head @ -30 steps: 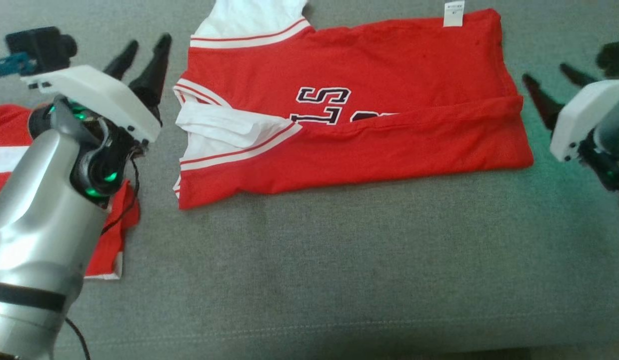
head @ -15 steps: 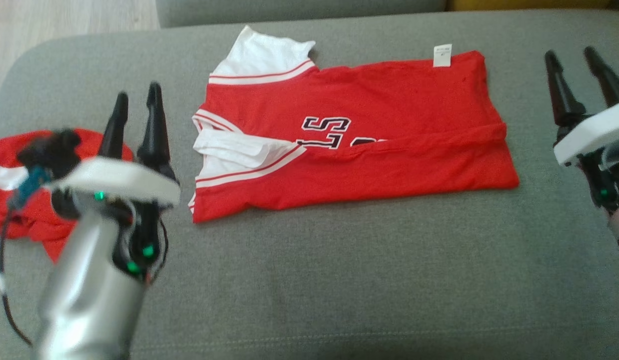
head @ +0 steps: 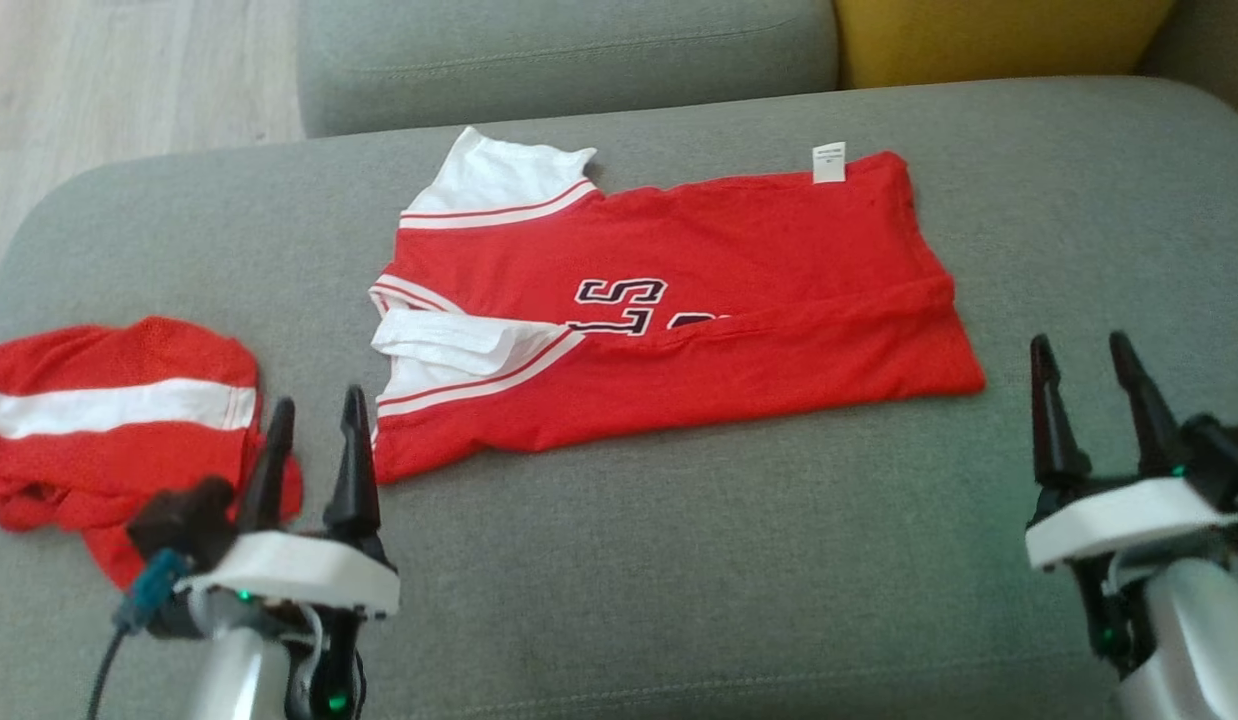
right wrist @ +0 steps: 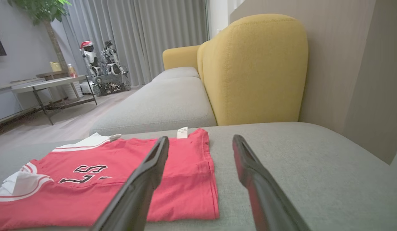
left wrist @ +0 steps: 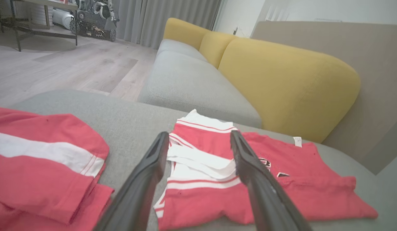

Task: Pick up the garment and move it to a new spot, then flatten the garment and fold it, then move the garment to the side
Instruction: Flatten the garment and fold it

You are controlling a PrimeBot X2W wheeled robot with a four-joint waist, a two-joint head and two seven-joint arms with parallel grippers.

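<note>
The garment [head: 739, 250] is a red jersey with white sleeves and dark letters. It lies flat across the grey sofa seat [head: 679, 560], its near long edge folded over the letters and a white tag at its far edge. My left gripper [head: 319, 400] is open and holds nothing, near the jersey's near-left corner and just short of it. My right gripper [head: 1079, 340] is open too, off the jersey's right end above bare seat. The left wrist view shows the garment [left wrist: 201, 202] between and beyond my left gripper's [left wrist: 199, 134] fingers. In the right wrist view the garment [right wrist: 73, 192] lies left of my right gripper [right wrist: 201, 138].
A second red garment with a white stripe [head: 109, 420] lies bunched at the seat's left end, also in the left wrist view [left wrist: 41, 166]. Behind the seat are another grey cushion [head: 559, 50] and a yellow back cushion [head: 979, 40]. Wood floor [head: 129, 80] lies beyond the left edge.
The head view has pulled back and tilted up. Both open grippers drew back from beside the jersey's ends toward the seat's near edge. The jersey lies as before.
</note>
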